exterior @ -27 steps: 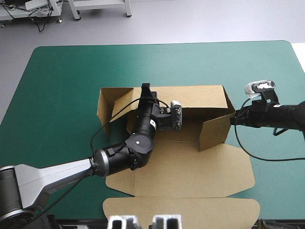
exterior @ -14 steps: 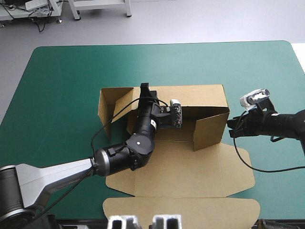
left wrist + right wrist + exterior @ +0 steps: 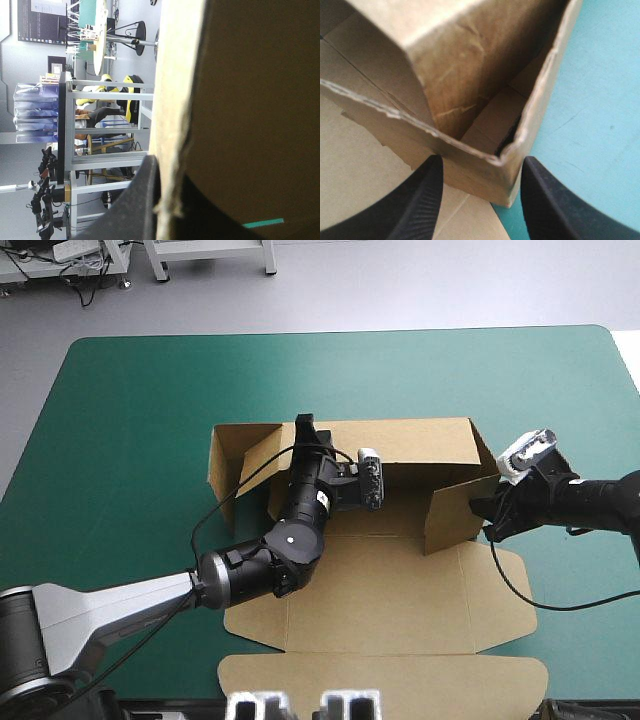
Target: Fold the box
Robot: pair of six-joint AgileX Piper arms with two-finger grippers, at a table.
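My right pincer, two broad black curved fingers, stands partly open with the near corner of the raised right side wall between its fingers, not clamped on it. I judge it is placed there to push that panel square to the back before any tucking. My left pincer is all but closed on the top edge of the back wall, with the board pinched between its fingers. I take this as a steadying hold, so the wall stands upright while the other side is worked.

The box, a cut sheet of brown board, lies around the middle of the table's teal-green cover, reaching toward the near edge. Its back wall and left side wall are up. The right side wall slants inward over the flat floor. The lid is spread flat toward me. The cut edges look ragged, and the right panel shows creases. I see nothing tucked in yet, so I judge the folding to be roughly half done.
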